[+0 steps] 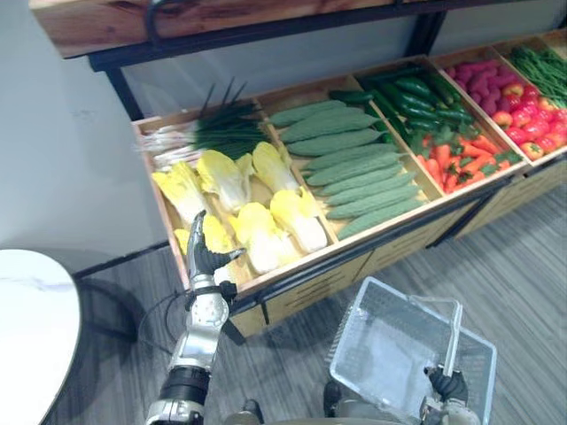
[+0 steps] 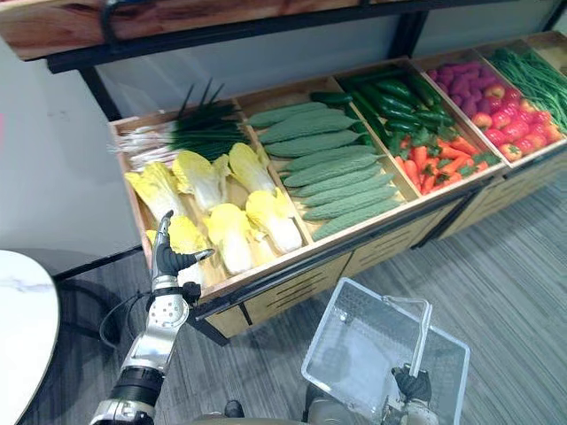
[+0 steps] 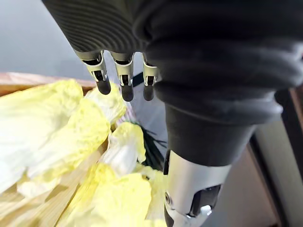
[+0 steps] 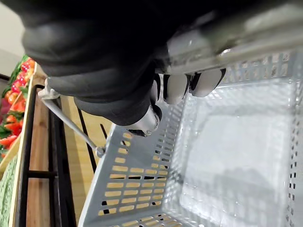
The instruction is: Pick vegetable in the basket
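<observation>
Eye views: L hand (image 1: 204,255), fingers straight & open, is up at the front edge of the crate (image 1: 306,262) w/ yellow cabbages (image 1: 257,232) lying in it; R hand (image 1: 449,386) grips the handle (image 1: 455,336) of the clear basket (image 1: 390,350), low in front of the crate. L wrist: straight fingers (image 3: 124,80) over the cabbages. R wrist: fingers (image 4: 176,87) curled round the handle.
</observation>
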{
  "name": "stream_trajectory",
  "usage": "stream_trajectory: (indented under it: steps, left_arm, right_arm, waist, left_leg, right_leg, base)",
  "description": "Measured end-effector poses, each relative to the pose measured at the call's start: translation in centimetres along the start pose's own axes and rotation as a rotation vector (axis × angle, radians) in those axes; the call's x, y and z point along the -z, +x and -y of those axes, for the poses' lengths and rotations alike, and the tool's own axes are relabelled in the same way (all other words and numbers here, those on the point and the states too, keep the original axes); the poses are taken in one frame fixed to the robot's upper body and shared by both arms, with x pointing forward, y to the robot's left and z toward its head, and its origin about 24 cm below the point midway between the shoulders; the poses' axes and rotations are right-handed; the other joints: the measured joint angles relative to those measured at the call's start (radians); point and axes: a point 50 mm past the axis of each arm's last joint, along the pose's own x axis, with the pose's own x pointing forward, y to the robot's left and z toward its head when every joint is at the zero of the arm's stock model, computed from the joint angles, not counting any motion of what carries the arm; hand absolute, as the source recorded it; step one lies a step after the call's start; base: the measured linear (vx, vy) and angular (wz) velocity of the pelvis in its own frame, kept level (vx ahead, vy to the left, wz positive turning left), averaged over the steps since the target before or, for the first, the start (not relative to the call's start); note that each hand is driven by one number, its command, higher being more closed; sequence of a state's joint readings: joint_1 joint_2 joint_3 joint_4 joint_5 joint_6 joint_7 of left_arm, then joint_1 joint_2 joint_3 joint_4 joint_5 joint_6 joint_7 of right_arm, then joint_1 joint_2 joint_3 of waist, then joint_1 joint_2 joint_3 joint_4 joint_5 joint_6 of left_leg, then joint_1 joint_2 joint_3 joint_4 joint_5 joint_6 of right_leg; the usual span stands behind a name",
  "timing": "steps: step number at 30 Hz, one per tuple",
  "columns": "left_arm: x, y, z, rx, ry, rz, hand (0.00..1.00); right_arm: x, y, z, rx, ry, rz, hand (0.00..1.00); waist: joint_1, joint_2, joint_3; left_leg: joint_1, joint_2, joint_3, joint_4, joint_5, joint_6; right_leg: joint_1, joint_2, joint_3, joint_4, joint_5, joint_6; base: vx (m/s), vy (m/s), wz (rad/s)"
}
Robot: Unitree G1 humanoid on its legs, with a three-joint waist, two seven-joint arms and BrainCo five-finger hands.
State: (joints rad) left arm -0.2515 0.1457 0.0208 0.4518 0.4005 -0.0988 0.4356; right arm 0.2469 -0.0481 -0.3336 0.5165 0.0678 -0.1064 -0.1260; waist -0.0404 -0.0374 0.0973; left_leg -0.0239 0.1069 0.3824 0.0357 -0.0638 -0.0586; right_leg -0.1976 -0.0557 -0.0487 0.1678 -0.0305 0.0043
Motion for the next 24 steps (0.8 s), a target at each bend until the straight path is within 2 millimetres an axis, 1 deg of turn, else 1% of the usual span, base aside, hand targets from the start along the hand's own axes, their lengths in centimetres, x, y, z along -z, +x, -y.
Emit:
stream_trajectory:
  steps: [2,4,7,9,11,13,14,18,21,24]
  left_arm:
    - [-0.5,0.9,0.1,0.003,0.012,0.008,0.00]
    - [-1.3,2.5,-0.3,-0.001,0.040,0.033,0.00]
    - [-2.2,3.7,-0.3,-0.003,0.047,0.048,0.00]
    - [-3.2,4.7,-0.1,-0.006,0.053,0.058,0.00]
    - [-3.7,5.5,0.0,-0.004,0.064,0.052,0.00]
    - [-4.2,6.1,0.2,0.002,0.085,0.050,0.00]
    - [-4.6,6.6,0.3,0.006,0.098,0.050,1.00]
    - [-5.6,7.4,0.2,-0.003,0.103,0.051,1.00]
    - [-5.7,7.9,-0.4,-0.022,0.095,0.042,1.00]
    - [-5.7,7.9,-0.5,-0.026,0.092,0.046,1.00]
  right_arm:
    - [-0.2,0.1,-0.2,-0.004,0.002,0.007,1.00]
    - [-1.0,0.3,-0.8,-0.029,-0.006,0.036,1.00]
    - [-2.0,0.4,-1.2,-0.044,-0.005,0.080,1.00]
    - [-2.5,0.4,-1.3,-0.048,-0.005,0.101,1.00]
    - [-2.6,0.3,-1.6,-0.064,-0.016,0.107,1.00]
    - [-3.1,0.2,-1.9,-0.077,-0.016,0.134,1.00]
    - [-3.6,0.1,-2.1,-0.086,-0.015,0.153,1.00]
    - [-4.9,-0.1,-2.6,-0.109,-0.003,0.209,1.00]
    - [-5.3,-0.2,-2.7,-0.116,0.019,0.233,1.00]
    - [-5.6,-0.3,-2.7,-0.118,0.032,0.248,1.00]
  waist:
    - [-0.003,-0.011,0.015]
    - [-0.009,-0.027,0.034]
    - [-0.015,-0.030,0.076]
    - [-0.027,-0.031,0.108]
    - [-0.029,-0.035,0.120]
    - [-0.032,-0.032,0.136]
    - [-0.031,-0.034,0.139]
    - [-0.029,-0.034,0.151]
    - [-0.027,-0.034,0.152]
    - [-0.025,-0.033,0.152]
  left_leg:
    - [-0.005,0.005,0.009,0.001,0.002,-0.003]
    - [-0.043,0.017,0.026,0.011,0.003,-0.004]
    - [-0.063,0.022,0.034,0.017,0.002,-0.004]
    - [-0.075,0.025,0.042,0.020,0.002,-0.004]
    - [-0.090,0.032,0.058,0.035,0.002,-0.005]
    - [-0.098,0.034,0.062,0.040,0.001,-0.005]
    - [-0.112,0.036,0.067,0.045,0.001,-0.004]
    - [-0.117,0.037,0.078,0.052,-0.002,-0.002]
    - [-0.118,0.037,0.084,0.052,-0.006,0.001]
    - [-0.118,0.035,0.078,0.050,-0.006,0.002]
  right_leg:
    - [-0.010,0.005,0.009,0.000,0.005,-0.005]
    - [-0.055,0.014,0.034,0.000,0.021,-0.006]
    - [-0.068,0.019,0.046,-0.017,0.041,-0.006]
    - [-0.078,0.020,0.048,-0.021,0.046,-0.003]
    - [-0.089,0.022,0.051,-0.021,0.050,-0.004]
    - [-0.091,0.024,0.053,-0.033,0.059,-0.005]
    - [-0.107,0.025,0.057,-0.036,0.065,-0.004]
    - [-0.110,0.026,0.069,-0.046,0.075,0.002]
    - [-0.109,0.026,0.077,-0.052,0.081,0.005]
    - [-0.108,0.025,0.076,-0.057,0.082,0.006]
  base:
    - [-0.03,-0.018,-0.23]
    - [-0.07,-0.027,-0.27]
    - [-0.06,-0.009,-0.14]
    - [-0.02,-0.002,-0.03]
    - [-0.01,-0.001,-0.07]
    - [0.00,-0.004,-0.09]
    - [0.00,0.000,-0.06]
    - [0.00,0.004,-0.08]
    - [-0.02,0.002,-0.07]
    - [0.00,0.000,0.00]
